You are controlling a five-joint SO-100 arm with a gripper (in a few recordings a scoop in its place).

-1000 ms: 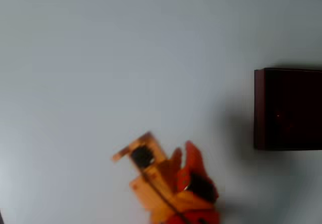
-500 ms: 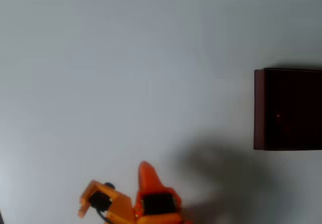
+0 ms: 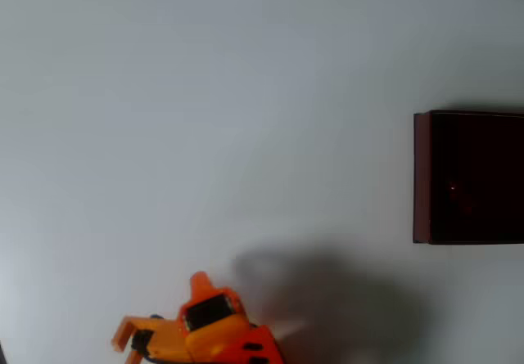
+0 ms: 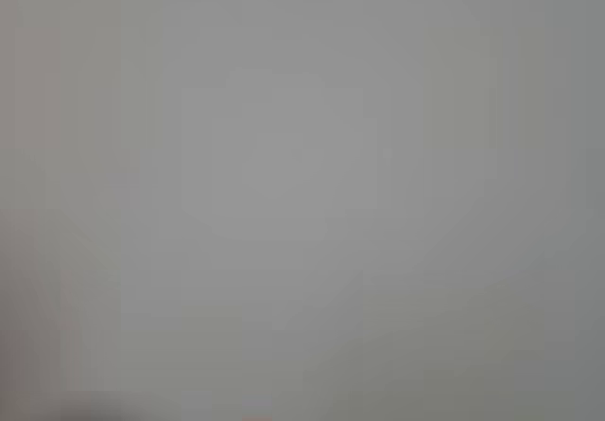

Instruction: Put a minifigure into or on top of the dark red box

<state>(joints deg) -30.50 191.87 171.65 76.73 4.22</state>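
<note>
Overhead view first: pale grey table (image 3: 205, 94) takes up nearly the whole frame. At the right edge sits the dark red box (image 3: 422, 176), its thin maroon left wall lit and its interior close to black; the picture's edge cuts off its right part. Inside that dark interior a tiny red speck (image 3: 453, 188) glows faintly. It could be the minifigure, but it is too small and dim to say so.

Down at the bottom edge, left of centre, the orange arm (image 3: 213, 335) leans into the frame, well apart from the box. Its gripper (image 3: 199, 282) shows as an orange pointed tip aimed upward in the picture, with a dark block just below it. A second orange part (image 3: 123, 338) sticks out to the left. Whether the fingers are spread or pressed together cannot be told from this angle, and nothing can be seen held between them. A broad soft shadow (image 3: 327, 290) lies on the table to the right of the arm, between it and the box.

Wrist view: a flat, blurred grey surface (image 4: 302, 194), slightly warmer in tone toward the lower left corner, with no edge or object that can be made out.
</note>
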